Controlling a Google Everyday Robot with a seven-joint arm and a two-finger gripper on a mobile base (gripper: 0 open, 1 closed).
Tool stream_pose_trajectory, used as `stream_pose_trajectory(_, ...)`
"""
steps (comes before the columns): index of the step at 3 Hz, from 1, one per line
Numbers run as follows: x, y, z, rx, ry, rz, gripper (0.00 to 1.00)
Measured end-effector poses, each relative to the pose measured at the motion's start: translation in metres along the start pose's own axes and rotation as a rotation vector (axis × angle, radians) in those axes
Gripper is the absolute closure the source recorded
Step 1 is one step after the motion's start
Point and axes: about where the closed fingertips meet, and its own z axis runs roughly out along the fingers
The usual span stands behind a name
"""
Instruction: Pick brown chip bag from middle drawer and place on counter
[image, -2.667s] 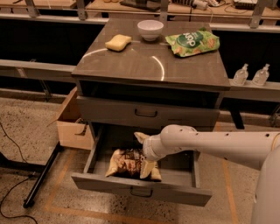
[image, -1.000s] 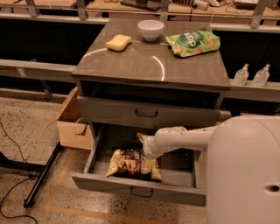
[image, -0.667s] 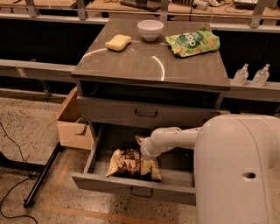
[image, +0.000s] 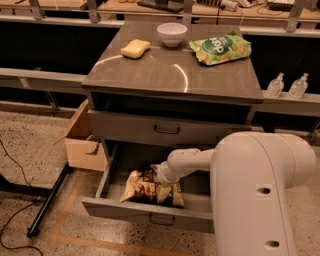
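The brown chip bag (image: 141, 188) lies flat in the open middle drawer (image: 145, 210), toward its front. My gripper (image: 159, 176) reaches down from the right into the drawer and sits right over the bag's upper right part; the wrist hides its tips. My white arm (image: 255, 190) fills the lower right of the view. The counter (image: 170, 70) is the glossy grey-brown top of the cabinet above.
On the counter stand a white bowl (image: 172, 34), a yellow sponge (image: 135, 48) and a green chip bag (image: 220, 48). A closed taller drawer (image: 165, 130) sits above the open one. A cardboard box (image: 82, 140) stands at the left of the cabinet, beside a black stand leg (image: 50, 200).
My arm has swung closer to the camera and now covers the lower right. The gripper has shifted slightly left and down onto the brown bag. The bag has not moved.
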Motion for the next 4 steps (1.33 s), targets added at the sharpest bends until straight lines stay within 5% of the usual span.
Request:
stream_pose_trajectory(2, -0.004, 0.005, 0.008, -0.011, -0.006, -0.011, 0.64)
stream_pose_trajectory(3, -0.012, -0.001, -0.018, 0.037, -0.015, -0.024, 0.88)
stream_pose_trajectory(4, -0.022, 0.001, -0.072, 0.098, -0.023, 0.009, 1.0)
